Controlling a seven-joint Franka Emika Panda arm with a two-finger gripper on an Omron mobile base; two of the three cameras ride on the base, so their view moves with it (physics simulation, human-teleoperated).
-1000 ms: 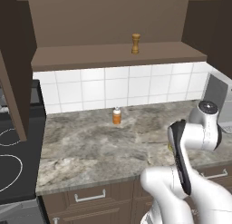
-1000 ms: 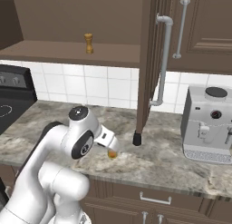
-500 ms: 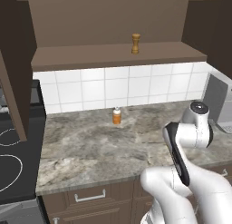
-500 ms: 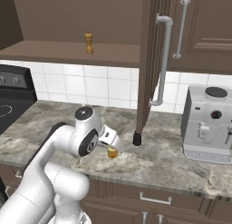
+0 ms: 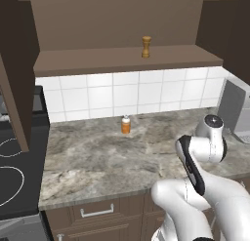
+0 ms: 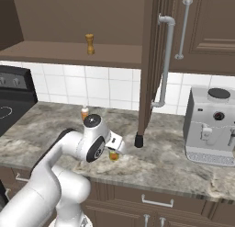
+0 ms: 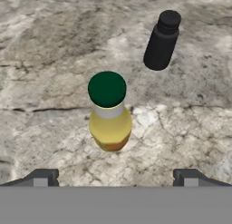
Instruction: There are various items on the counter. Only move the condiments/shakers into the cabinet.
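A slim yellow squeeze bottle (image 7: pixel 108 121) with a dark green cap stands upright on the marbled counter (image 5: pixel 97 157). It is right below my gripper (image 7: pixel 115 178), which is open, with one fingertip on each side and nothing held. From the right base, the gripper (image 6: pixel 114 150) hangs just above the yellow bottle (image 6: pixel 113 156). A small black shaker (image 7: pixel 161 41) stands beyond it, at the foot of the open cabinet door (image 6: pixel 153 60). The brown wooden shaker (image 5: pixel 146 46) stands on the cabinet shelf (image 5: pixel 122 57).
A small orange bottle (image 5: pixel 126 124) stands by the tiled wall. A silver coffee machine (image 6: pixel 213 125) occupies the counter's right end and a black stove (image 5: pixel 14 171) the left. Another open cabinet door (image 5: pixel 17 64) hangs at the left.
The arm has swung a little and the hand has eased down over the yellow bottle. The gripper stays open and the bottles and shakers have not moved.
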